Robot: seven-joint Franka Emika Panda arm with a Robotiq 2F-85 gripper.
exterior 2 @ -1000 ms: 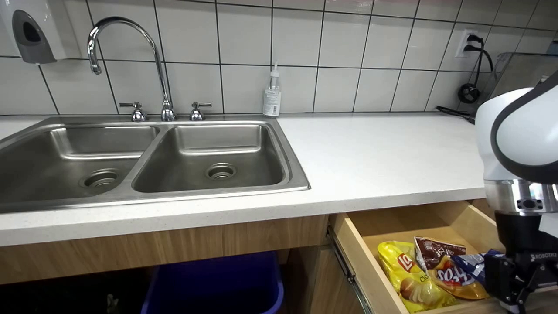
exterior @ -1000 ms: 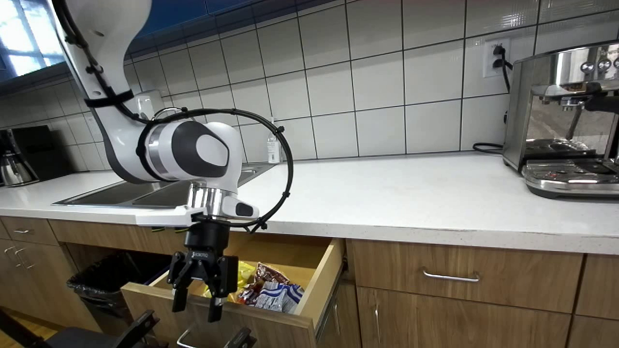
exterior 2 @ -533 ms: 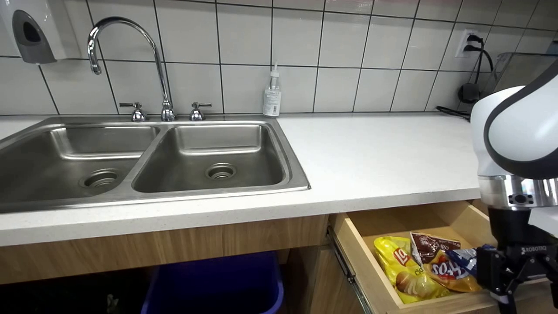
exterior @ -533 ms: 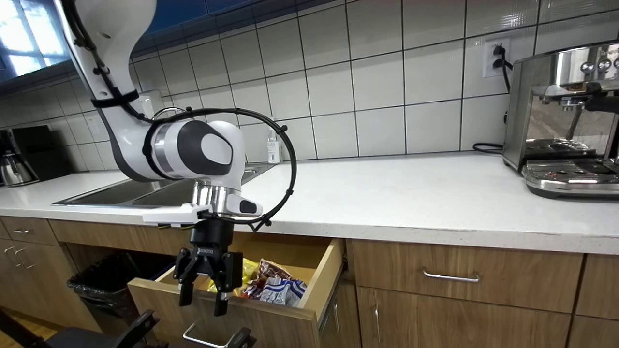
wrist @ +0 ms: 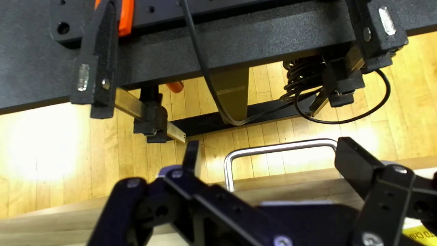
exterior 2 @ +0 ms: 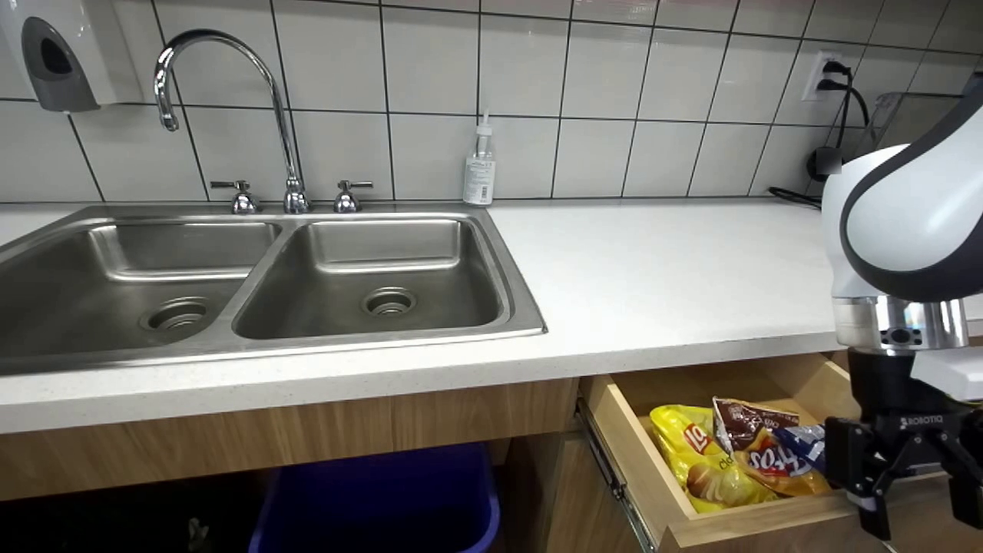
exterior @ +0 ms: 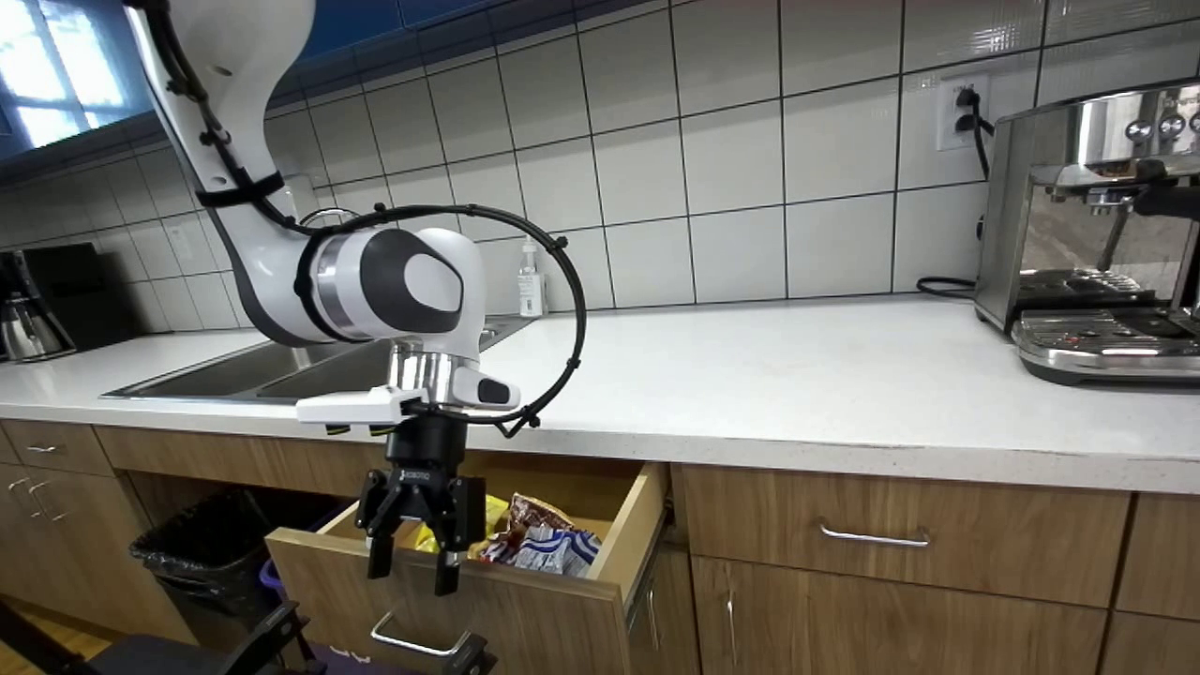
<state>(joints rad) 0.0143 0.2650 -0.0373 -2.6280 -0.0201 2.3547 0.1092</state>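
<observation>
My gripper [exterior: 413,568] is open and empty, pointing down at the outer side of the pulled-out wooden drawer [exterior: 553,614]. It also shows in an exterior view [exterior 2: 921,521], partly cut off. Its fingertips hang below the drawer front's top edge, above the metal handle. In the wrist view the handle [wrist: 280,147] appears between the spread fingers [wrist: 268,147]. Whether a finger touches the drawer front is not clear. In the drawer lie a yellow chip bag [exterior 2: 706,461], a brown-and-orange bag [exterior 2: 768,449] and a blue-and-silver bag [exterior: 555,551], partly hidden by the gripper in an exterior view.
A white counter [exterior: 750,375] overhangs the drawer; a sink [exterior 2: 530,307] is set into it. A coffee machine [exterior: 1097,234] stands on it. A black-lined bin [exterior: 197,553] and blue bin [exterior 2: 384,499] stand below. A black table with clamps [wrist: 211,48] faces the drawer.
The drawer has slid inward, towards the cabinet, with its bags. My gripper has moved the same way along with it and stayed open.
</observation>
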